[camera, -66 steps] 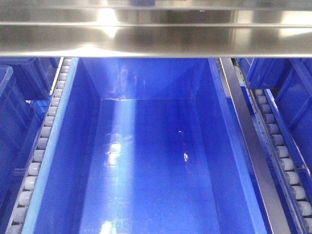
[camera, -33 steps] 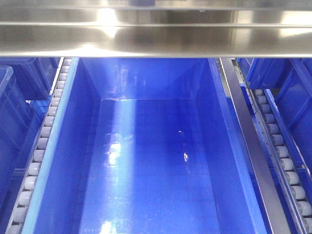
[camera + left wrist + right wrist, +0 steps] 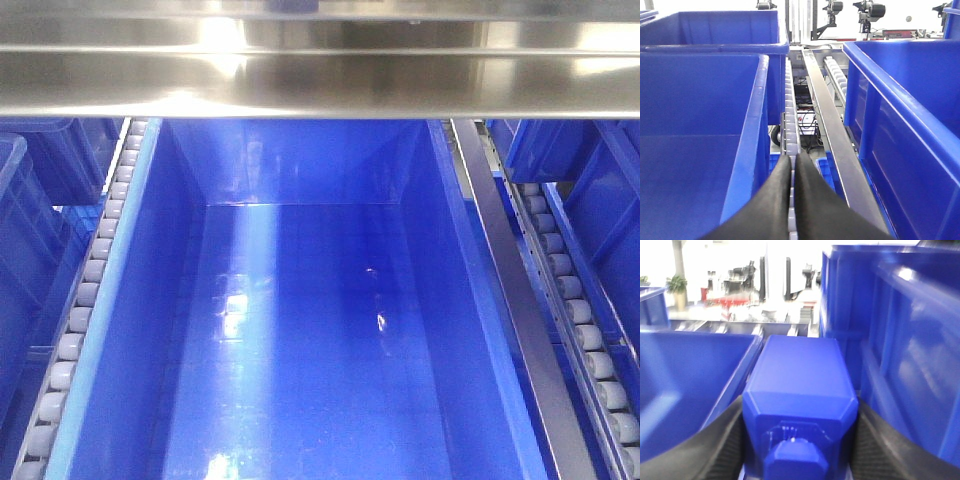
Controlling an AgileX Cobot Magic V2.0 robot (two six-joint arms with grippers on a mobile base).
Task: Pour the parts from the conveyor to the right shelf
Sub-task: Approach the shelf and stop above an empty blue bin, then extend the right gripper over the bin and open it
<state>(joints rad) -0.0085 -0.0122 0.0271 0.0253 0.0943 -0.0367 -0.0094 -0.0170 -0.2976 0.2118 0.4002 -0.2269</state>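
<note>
Right gripper (image 3: 799, 440) pinches the container (image 3: 799, 400) just beside the bin (image 3: 300, 330) — nothing dropped in yet — left gripper's (image 3: 792, 165) fingers pressed together, empty.

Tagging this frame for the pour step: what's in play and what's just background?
In play:
- blue container, clamped in the right gripper
- shelf rail with roller tracks
- centre blue bin, nothing visible inside

Background:
- left gripper, shut on nothing
- neighbouring blue bins
- equipment behind the rack
</note>
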